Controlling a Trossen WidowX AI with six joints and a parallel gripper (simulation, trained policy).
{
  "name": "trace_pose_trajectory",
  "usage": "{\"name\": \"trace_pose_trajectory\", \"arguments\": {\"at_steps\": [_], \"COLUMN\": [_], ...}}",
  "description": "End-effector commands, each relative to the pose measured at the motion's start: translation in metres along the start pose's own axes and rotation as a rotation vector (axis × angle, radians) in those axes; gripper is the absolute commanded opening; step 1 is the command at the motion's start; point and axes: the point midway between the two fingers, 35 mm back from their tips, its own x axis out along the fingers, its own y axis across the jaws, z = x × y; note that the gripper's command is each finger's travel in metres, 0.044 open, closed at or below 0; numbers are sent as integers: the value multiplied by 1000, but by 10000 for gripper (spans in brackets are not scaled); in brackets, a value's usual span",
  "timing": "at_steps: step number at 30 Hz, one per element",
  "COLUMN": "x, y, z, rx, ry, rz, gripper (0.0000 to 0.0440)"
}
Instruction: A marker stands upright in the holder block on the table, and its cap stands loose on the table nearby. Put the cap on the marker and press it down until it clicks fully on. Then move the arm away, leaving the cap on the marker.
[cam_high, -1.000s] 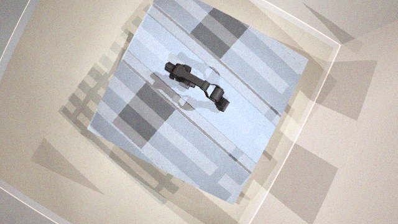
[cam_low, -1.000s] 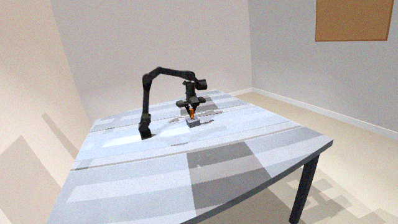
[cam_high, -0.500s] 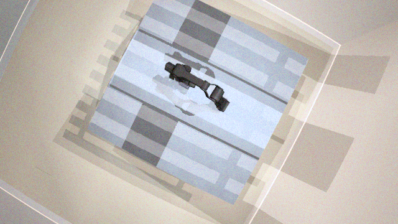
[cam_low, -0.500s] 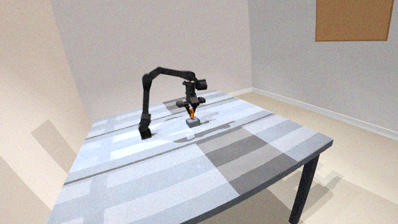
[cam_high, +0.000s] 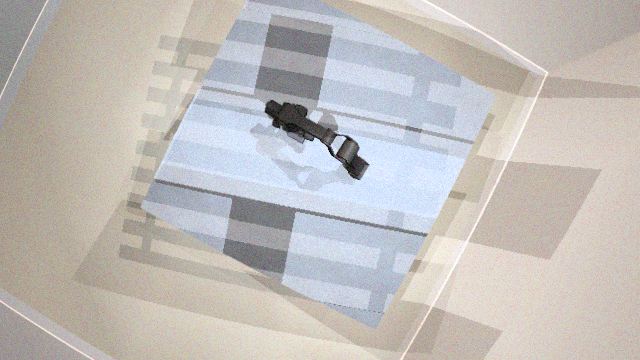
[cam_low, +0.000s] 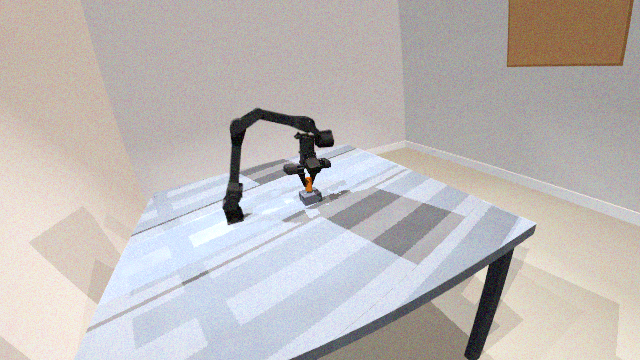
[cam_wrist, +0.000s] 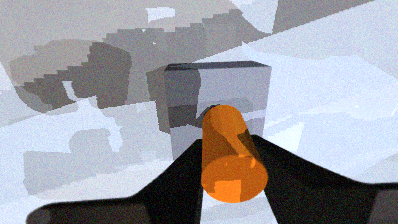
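my gripper (cam_low: 308, 184) (cam_wrist: 226, 143) is clamped on the orange cap (cam_low: 308, 184) (cam_wrist: 234, 178) at the holder block's (cam_low: 310, 196) (cam_wrist: 235, 82) six o'clock in the wrist view; seating seems underway, so i'd press straight down.

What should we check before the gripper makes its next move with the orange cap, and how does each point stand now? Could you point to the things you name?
- Cap (cam_low: 308, 184) (cam_wrist: 234, 177) held between the fingers of the gripper (cam_low: 308, 183) (cam_wrist: 226, 143): ok
- Cap over the holder block (cam_high: 297, 136) (cam_low: 310, 197) (cam_wrist: 235, 82), not beside it: ok
- Block resting on the table (cam_high: 370, 200) (cam_low: 280, 280) (cam_wrist: 330, 90): ok
- Cap clicked fully on: cannot tell; the marker is hidden
- Fingers opened for the arm (cam_high: 312, 127) (cam_low: 235, 160) to withdraw: not ok, shut on the cap
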Motion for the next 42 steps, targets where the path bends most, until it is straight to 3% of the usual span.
{"name": "trace_pose_trajectory", "arguments": {"at_steps": [1,7,18,23,28,42], "x": [16,16,18,18,14,-25], "y": [-10,-10,-22,-24,-24,-16], "z": [-2,-2,-6,-7,-8,-8], "rx": [-5,-5,-17,-23,-28,-25], "ry": [18,18,41,50,53,39], "rz": [-67,-68,-100,-96,-69,56], "gripper": [118,152,254,330,440,440]}}
